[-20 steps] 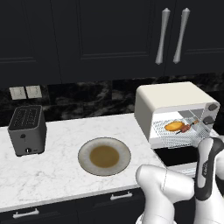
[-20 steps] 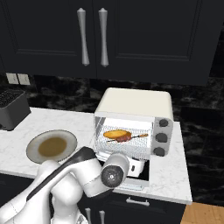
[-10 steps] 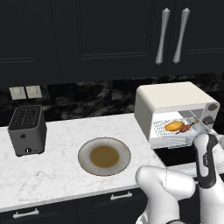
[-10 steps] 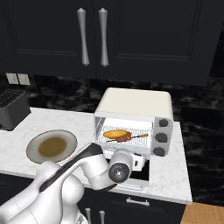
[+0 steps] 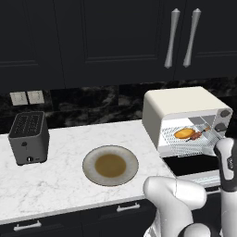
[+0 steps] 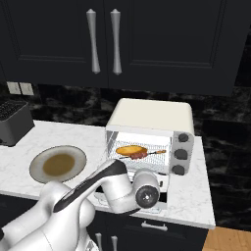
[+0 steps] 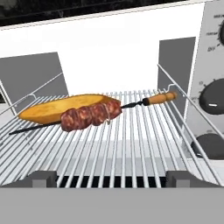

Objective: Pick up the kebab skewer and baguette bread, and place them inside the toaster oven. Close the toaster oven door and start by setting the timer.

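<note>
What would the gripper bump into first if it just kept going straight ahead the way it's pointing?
Probably the kebab skewer, lying on the wire rack against the baguette bread inside the toaster oven. Depth is hard to judge; going low, the open gripper might meet the rack first.

Glossy wire rack, wooden-handled kebab skewer, white marble counter.

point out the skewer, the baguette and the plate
skewer (image 7: 89,116), hand view, on the meat chunks
baguette (image 7: 57,107), hand view, on its golden top
plate (image 5: 90,158), left base view, on its pale rim
</note>
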Motion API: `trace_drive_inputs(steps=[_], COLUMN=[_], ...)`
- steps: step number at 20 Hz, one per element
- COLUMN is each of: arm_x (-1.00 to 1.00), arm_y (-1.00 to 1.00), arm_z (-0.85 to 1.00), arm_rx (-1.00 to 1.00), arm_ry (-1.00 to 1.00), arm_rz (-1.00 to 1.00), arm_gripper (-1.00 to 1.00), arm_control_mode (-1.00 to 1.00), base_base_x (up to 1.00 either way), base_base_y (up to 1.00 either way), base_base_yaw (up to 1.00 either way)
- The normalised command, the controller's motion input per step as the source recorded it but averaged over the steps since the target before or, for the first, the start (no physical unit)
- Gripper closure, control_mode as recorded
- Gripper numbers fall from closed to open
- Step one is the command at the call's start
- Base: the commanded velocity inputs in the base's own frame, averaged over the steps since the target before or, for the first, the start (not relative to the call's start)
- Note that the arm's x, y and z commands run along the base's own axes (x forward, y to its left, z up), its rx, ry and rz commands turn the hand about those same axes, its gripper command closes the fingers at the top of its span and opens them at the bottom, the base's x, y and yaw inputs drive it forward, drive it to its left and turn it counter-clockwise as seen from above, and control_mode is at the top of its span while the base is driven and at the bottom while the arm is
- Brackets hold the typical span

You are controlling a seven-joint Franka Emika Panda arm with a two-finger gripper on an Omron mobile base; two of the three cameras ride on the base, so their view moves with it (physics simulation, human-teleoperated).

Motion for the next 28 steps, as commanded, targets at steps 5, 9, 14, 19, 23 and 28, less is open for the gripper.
trace_drive_inputs(steps=[5, 9, 14, 19, 23, 28], arm_x=[-0.16, -0.32, -0.14, 0.00, 0.00, 0.03], arm_y=[0.00, 0.06, 0.09, 0.01, 0.00, 0.00], arm_z=[0.00, 0.00, -0.06, -0.31, -0.30, -0.08], arm_rx=[-0.01, -0.02, -0.01, 0.00, 0.00, 0.00], arm_ry=[0.00, 0.00, 0.00, -0.02, -0.03, -0.07], arm_rz=[0.00, 0.00, 0.00, 0.00, 0.00, 0.00], arm_gripper=[-1.00, -1.00, -1.00, -1.00, -1.00, -1.00], arm_control_mode=[-1.00, -1.00, -1.00, -1.00, -1.00, -1.00], base_base_x=[0.00, 0.00, 0.00, 0.00, 0.00, 0.00], base_base_y=[0.00, 0.00, 0.00, 0.00, 0.00, 0.00], base_base_yaw=[0.00, 0.00, 0.00, 0.00, 0.00, 0.00])
